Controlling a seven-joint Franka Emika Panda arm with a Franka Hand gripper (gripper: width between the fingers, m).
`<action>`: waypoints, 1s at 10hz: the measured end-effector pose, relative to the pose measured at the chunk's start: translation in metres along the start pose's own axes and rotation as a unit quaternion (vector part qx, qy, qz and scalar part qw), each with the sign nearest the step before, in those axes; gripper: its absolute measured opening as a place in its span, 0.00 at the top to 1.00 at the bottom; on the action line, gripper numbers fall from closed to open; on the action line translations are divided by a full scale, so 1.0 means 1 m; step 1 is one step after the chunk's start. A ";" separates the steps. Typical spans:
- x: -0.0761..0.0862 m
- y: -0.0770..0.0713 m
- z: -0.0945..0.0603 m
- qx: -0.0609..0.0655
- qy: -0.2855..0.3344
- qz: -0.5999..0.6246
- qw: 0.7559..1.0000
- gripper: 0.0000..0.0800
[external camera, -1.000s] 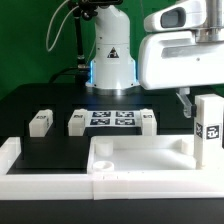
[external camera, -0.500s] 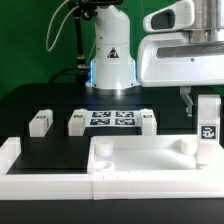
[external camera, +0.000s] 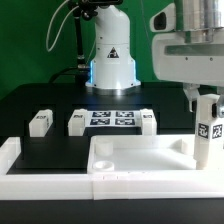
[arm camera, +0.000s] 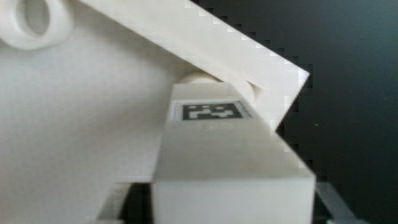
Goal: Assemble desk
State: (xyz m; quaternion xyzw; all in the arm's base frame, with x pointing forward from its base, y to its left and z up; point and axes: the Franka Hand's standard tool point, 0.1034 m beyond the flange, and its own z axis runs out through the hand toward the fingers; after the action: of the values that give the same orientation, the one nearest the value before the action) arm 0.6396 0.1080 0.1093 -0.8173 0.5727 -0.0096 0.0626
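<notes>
Holding leg block [external camera: 207, 135] upright at panel [external camera: 140, 160] corner

Hidden and cut off
Hand [external camera: 202, 100] body runs off the exterior view's top and right edges; fingertips visible on either side of the leg block [external camera: 207, 135], grip unclear. Tags on the far leg blocks [external camera: 40, 122] too small to read. Wrist view blurred.

White arm [external camera: 112, 35] with black cables [external camera: 58, 30], blue-lit base [external camera: 110, 80] and triangle sticker [external camera: 112, 57].
</notes>
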 end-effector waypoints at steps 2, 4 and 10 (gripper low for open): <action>-0.006 -0.001 0.000 0.002 0.001 0.094 0.996 0.64; -0.006 -0.001 0.001 0.001 0.001 0.070 0.998 0.54; -0.008 0.001 0.006 -0.012 0.011 -0.284 0.959 0.19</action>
State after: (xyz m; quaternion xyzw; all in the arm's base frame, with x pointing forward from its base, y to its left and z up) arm 0.6366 0.1161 0.1036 -0.9468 0.3178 -0.0291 0.0417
